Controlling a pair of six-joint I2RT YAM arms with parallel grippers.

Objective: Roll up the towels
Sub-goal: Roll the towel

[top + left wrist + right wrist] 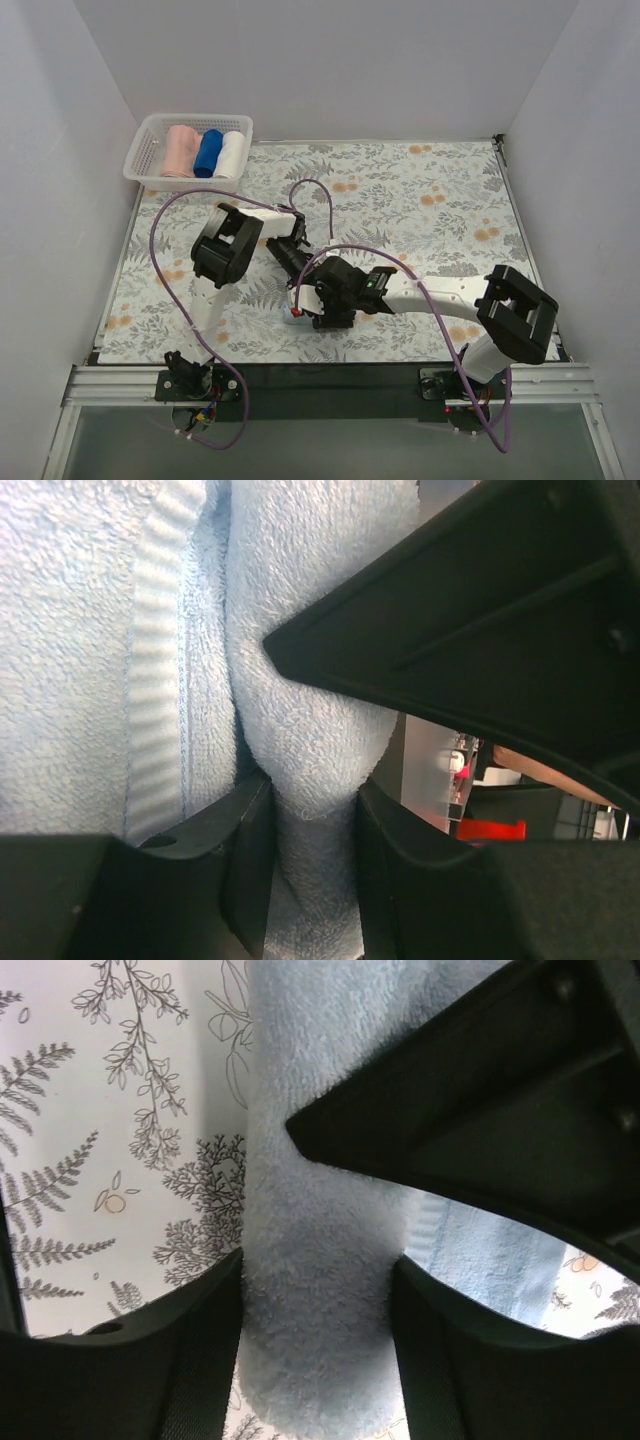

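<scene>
At the far left corner of the counter [450,220] stands a white basket [140,165]. In it lie a pink towel [180,150], already rolled, a dark blue roll [208,152] and a white roll [232,152], side by side.

The left gripper [312,795] is closed on a bunched fold of the light-blue towel [300,680], with the cloth squeezed thin between its fingers.

The towel itself sits near the front middle of the counter, almost hidden from above by the two wrists meeting over it.

The right gripper [318,1270] comes in from the right, its fingers set on both sides of a thick rolled length of the same towel, apparently gripping it. That length runs straight ahead from the fingers, away from the wrist. Both arms are on the towel, neither nearer, so I judge the next move depends on turning about that long axis.
</scene>
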